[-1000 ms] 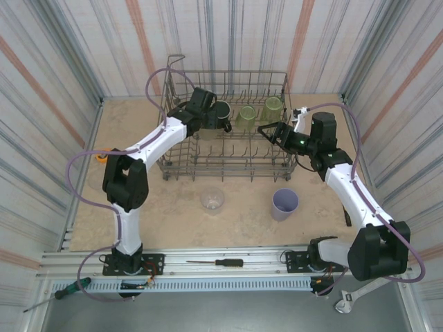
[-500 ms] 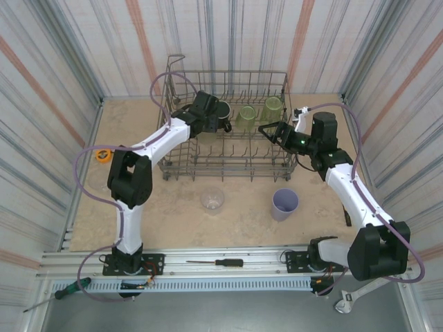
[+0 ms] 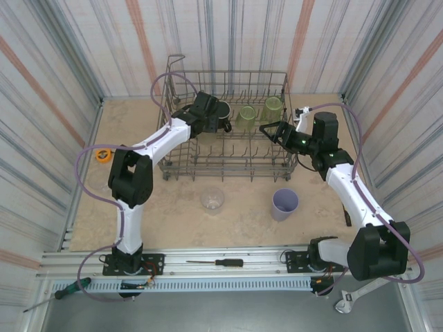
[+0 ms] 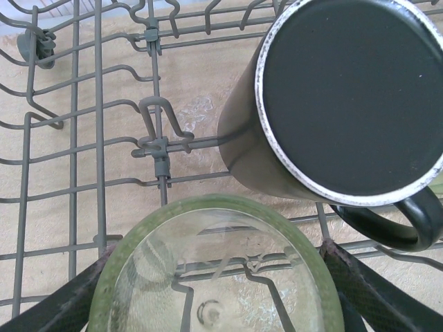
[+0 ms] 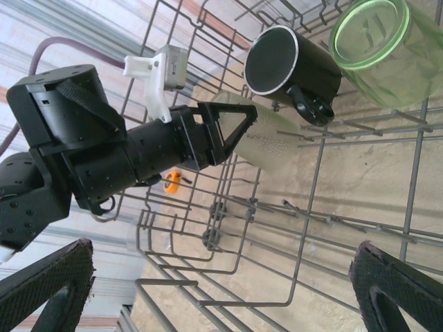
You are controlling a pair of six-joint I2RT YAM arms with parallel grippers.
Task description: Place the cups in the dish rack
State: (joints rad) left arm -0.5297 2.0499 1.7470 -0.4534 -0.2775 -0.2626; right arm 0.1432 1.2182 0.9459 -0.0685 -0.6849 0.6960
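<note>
The dish rack (image 3: 235, 168) stands at the far middle of the table. In its left rear part, the left gripper (image 3: 208, 121) clasps a green tumbler (image 4: 214, 277) between its fingers, and a black mug (image 4: 349, 93) sits just beside that tumbler. The right gripper (image 3: 268, 130) hangs spread wide and empty over the rack's right side. A lavender cup (image 3: 284, 203) and a clear cup (image 3: 212, 199) stand on the table in front of the rack.
</note>
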